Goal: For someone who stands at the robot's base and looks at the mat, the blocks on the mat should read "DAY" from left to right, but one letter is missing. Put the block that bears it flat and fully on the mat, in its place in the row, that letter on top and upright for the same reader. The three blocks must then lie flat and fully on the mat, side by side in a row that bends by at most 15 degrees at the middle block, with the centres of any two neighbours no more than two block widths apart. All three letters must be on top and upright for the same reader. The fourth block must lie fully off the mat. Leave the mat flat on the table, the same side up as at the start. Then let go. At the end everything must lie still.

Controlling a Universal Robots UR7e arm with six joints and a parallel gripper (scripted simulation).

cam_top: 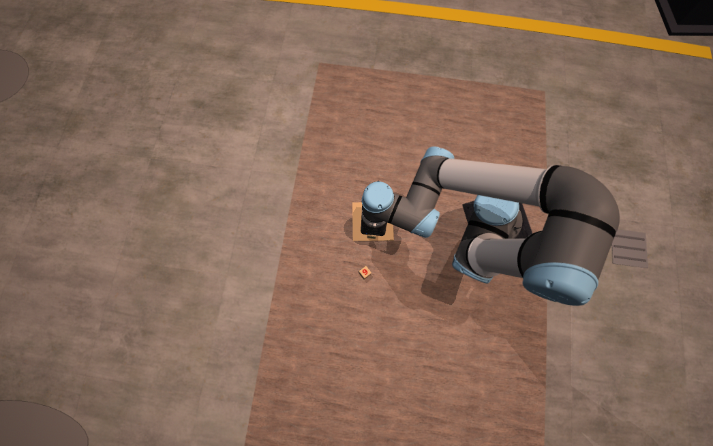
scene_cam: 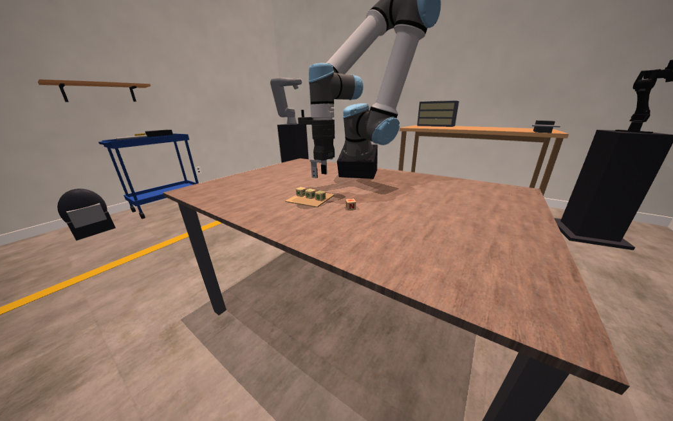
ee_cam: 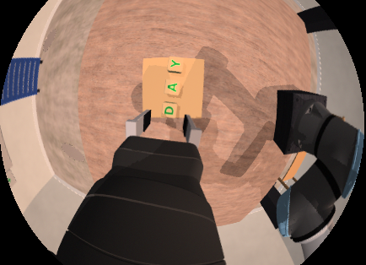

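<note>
My gripper (scene_cam: pixel 318 173) (ee_cam: pixel 167 118) is open and empty, raised above the mat (cam_top: pixel 356 213) (scene_cam: pixel 307 201) (ee_cam: pixel 153 74). Three blocks with green letters on top stand on it in a nearly straight row: the D block (scene_cam: pixel 320 195) (ee_cam: pixel 169 110), the A block (scene_cam: pixel 309 194) (ee_cam: pixel 172 87) and the Y block (scene_cam: pixel 300 192) (ee_cam: pixel 174 64). Seen from the base they read D, A, Y, upright, with small gaps. The D block is close to the mat's edge; its exact margin is hard to tell. The arm hides the row in the top view. A fourth block (cam_top: pixel 365 271) (scene_cam: pixel 350 204) lies off the mat.
The fourth block stands turned on the wooden table (cam_top: pixel 403 365) (scene_cam: pixel 433 250), with a red 9 or 6 on top and a red N on one side. The robot's base (scene_cam: pixel 357 163) (ee_cam: pixel 291 121) stands on the table, a short way from the mat.
</note>
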